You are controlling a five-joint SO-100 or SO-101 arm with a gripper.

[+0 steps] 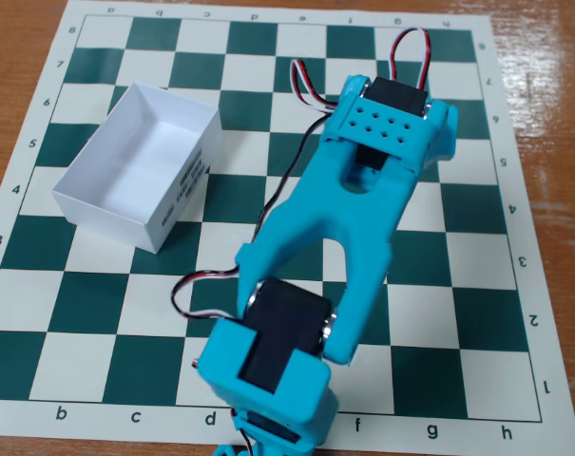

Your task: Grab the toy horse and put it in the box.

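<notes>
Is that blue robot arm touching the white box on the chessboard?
Apart. In the fixed view, green and white squares of the chessboard show between the box and the blue arm. The gripper and toy horse are not visible.

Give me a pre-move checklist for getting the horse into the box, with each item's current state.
1. Toy horse located: cannot tell. No horse shows anywhere in the fixed view; the arm may be covering it.
2. Gripper state: cannot tell. The fingertips are not in view, hidden under the arm's far end.
3. Box open and ready: ok. It sits lidless on the chessboard, left of the arm.
4. Box interior free: ok. Only bare white floor shows inside.
5. Path from arm to box: ok. Nothing stands on the squares between them.
6. Cables: cannot tell. Loops hang near the arm's joints; whether they would snag is unclear.
</notes>
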